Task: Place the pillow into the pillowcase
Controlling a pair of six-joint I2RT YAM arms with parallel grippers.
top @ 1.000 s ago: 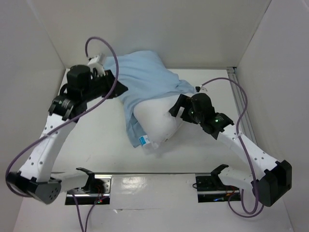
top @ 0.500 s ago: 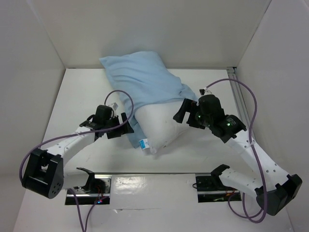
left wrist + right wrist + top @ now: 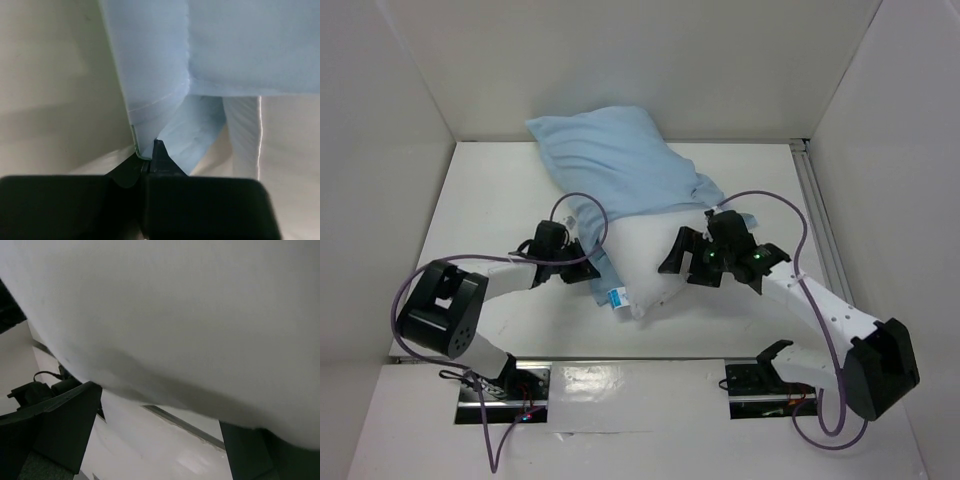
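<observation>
- White walls (image 3: pixel 620 60): enclose the table on three sides.
- White table (image 3: pixel 490 200): bears everything; a metal rail (image 3: pixel 620 372) runs along its near edge.
- Pillowcase (image 3: pixel 615 160), pale blue, wrinkled: lies at the far centre, its mouth facing the arms. It holds the far part of the pillow.
- Pillow (image 3: pixel 635 262), white, plump: the near part sticks out of the mouth, resting on the table between the two grippers.
- Right gripper (image 3: pixel 672 262): set against the pillow's right flank. In the wrist view its jaws stand wide apart, with white cushion bulging between them.
- Left gripper (image 3: pixel 150 159): at the left of the mouth, jaws pinched together on the pillowcase hem.
- Purple cable (image 3: pixel 582 203): loops over the pillowcase's left edge.
- Blue-and-white label (image 3: pixel 615 296): on the pillow's near left edge, uncovered.
</observation>
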